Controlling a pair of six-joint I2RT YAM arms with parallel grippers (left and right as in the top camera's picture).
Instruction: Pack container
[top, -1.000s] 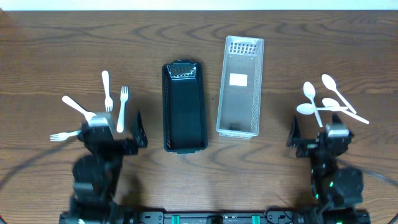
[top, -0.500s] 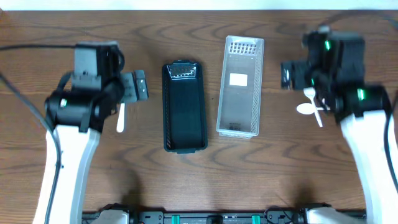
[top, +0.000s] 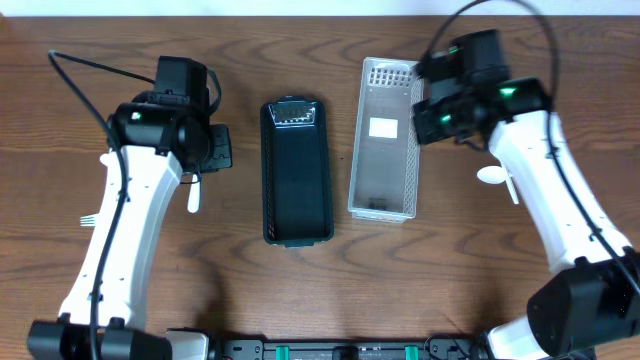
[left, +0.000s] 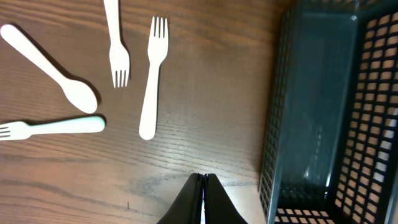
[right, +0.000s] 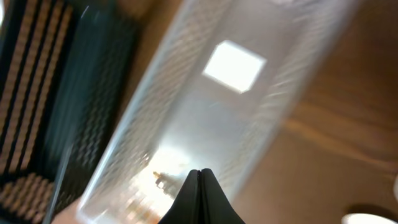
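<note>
Two long containers lie side by side mid-table: a black mesh basket and a clear mesh basket, both empty. White plastic forks and a spoon lie left of the black basket. My left gripper hovers shut and empty over bare wood between the forks and the black basket. My right gripper is shut and empty at the clear basket's right rim. The right wrist view is blurred.
A white spoon lies right of the clear basket, partly under my right arm. Another fork lies at the far left. Cables trail from both arms.
Both arms have swung from the table's front edge out over the table, the right one leftwards to the clear basket. Both grippers have gone from open to shut.
</note>
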